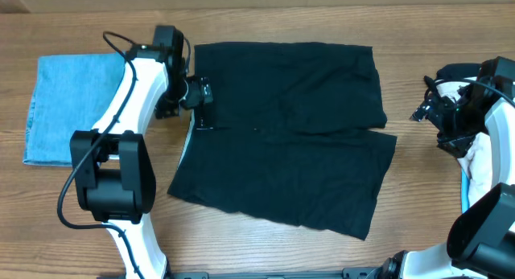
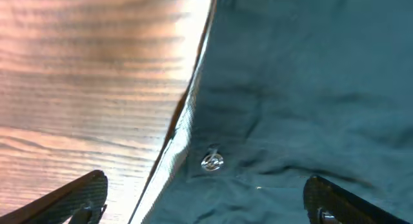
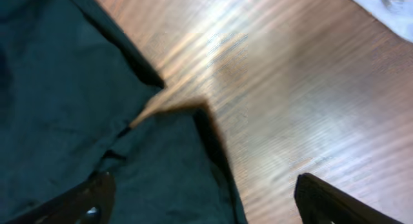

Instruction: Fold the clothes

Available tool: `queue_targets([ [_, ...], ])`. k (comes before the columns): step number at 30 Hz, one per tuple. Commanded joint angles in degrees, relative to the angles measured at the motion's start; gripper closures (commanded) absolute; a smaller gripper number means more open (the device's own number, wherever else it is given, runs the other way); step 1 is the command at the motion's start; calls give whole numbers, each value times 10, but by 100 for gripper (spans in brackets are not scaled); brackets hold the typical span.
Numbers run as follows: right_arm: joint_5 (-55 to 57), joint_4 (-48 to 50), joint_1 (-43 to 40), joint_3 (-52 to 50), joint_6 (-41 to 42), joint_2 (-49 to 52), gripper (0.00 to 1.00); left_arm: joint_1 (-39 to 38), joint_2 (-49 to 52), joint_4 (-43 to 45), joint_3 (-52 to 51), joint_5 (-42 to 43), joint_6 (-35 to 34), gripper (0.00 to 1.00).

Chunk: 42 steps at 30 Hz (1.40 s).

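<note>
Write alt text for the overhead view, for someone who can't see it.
A large black cloth garment lies spread flat on a wooden table, with the left hand at its left edge. A rectangular light-blue cloth lies at the far left; the right hand is off the garment's right side, apart from it.

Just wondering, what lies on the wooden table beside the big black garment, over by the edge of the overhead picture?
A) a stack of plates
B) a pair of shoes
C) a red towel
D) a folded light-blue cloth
D: a folded light-blue cloth lies flat on the table, apart from the black garment.
</note>
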Motion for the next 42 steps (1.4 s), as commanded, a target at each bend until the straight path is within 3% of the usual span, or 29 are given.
queue_targets([
  [1, -37, 36, 25, -16, -37, 0, 14, -1, -2, 21, 23, 85, 62, 2],
  [2, -37, 56, 34, -19, -37, 2, 25, -2, -2, 32, 23, 129, 88, 15],
  [3, -38, 83, 47, -19, -37, 8, 52, -3, -2, 52, 23, 184, 122, 40],
  [4, -38, 109, 63, -19, -37, 16, 77, -7, -2, 66, 23, 192, 132, 58],
  [5, -37, 124, 73, -19, -37, 21, 90, -10, -2, 73, 23, 188, 132, 68],
  [6, -37, 158, 95, -22, -38, 35, 96, -15, -1, 81, 22, 185, 132, 74],
  [8, -47, 191, 122, -22, -70, 59, 96, -21, -1, 95, 21, 186, 132, 83],
  [10, -45, 222, 149, -22, -94, 93, 96, -31, 0, 125, 15, 185, 132, 84],
  [13, -43, 266, 159, -22, -94, 154, 96, -51, 18, 165, 12, 182, 144, 96],
  [18, -26, 263, 158, -22, -94, 200, 96, -60, 91, 175, 12, 155, 144, 96],
  [22, 69, 254, 158, -22, -94, 221, 96, -60, 148, 175, 12, 105, 144, 96],
  [24, 145, 244, 158, -22, -94, 221, 96, -60, 155, 175, 12, 80, 144, 96],
  [32, 212, 237, 158, -22, -29, 221, 96, -57, 153, 172, 15, 56, 139, 96],
  [35, 181, 250, 158, -14, -29, 221, 96, -57, 147, 164, 44, 58, 137, 90],
  [38, 98, 205, 158, 80, -32, 208, 95, -56, 100, 72, 184, 24, 121, 86],
  [39, 83, 189, 158, 112, -32, 200, 89, -54, 81, 58, 219, 19, 111, 83],
  [40, 55, 178, 158, 143, -38, 198, 76, -52, 61, 59, 247, 26, 94, 72],
  [41, 27, 175, 158, 165, -51, 198, 73, -50, 50, 72, 261, 32, 78, 72],
  [42, 8, 181, 158, 174, -58, 198, 73, -50, 45, 92, 269, 42, 75, 77],
])
